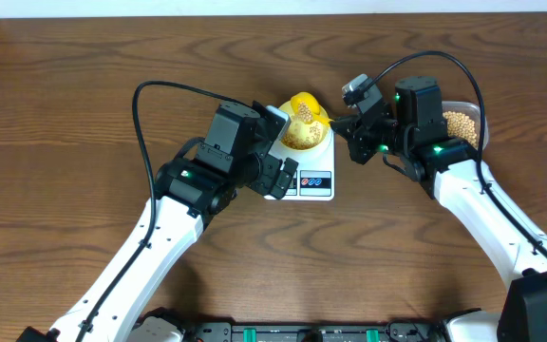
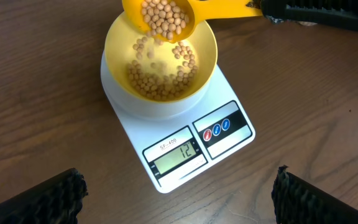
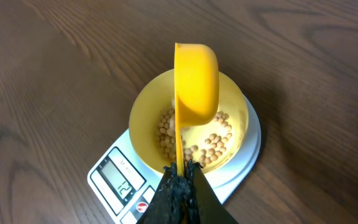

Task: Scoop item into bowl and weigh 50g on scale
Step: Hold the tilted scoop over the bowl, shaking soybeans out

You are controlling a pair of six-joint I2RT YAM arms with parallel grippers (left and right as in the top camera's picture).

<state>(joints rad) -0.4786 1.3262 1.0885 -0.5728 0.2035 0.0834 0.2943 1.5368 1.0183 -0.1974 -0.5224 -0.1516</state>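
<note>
Over the bowl (image 2: 211, 59), the right claw (image 3: 180, 180) is clenched on the handle of a yellow scoop (image 3: 196, 81), which is tipped on its side so that beans (image 2: 160, 84) spill from it. Some show blurred in mid-air between the scoop's lip and the heap lying in the bowl's bottom. The bowl sits on the round platform of the scale (image 2: 135, 134), which rests on the table (image 1: 65, 95), and the display (image 2: 179, 152) at its front reads 12. The left claw (image 1: 281, 177) hangs released, its jaws wide apart, near the front of the scale and grasping nothing. A clear tub (image 1: 461, 122) with more beans stands on the far side of the right arm, partly hidden by it. The step in hand looks like the pouring of a scoopful, early in the weighing, since the reading is far short of the fifty grams asked. The next move probably calls for emptying the scoop, then carrying it to the tub for a fresh load. Several loads seem needed, the last ones poured with a slow, small tilt and an eye on the display, so as not to overshoot.
</note>
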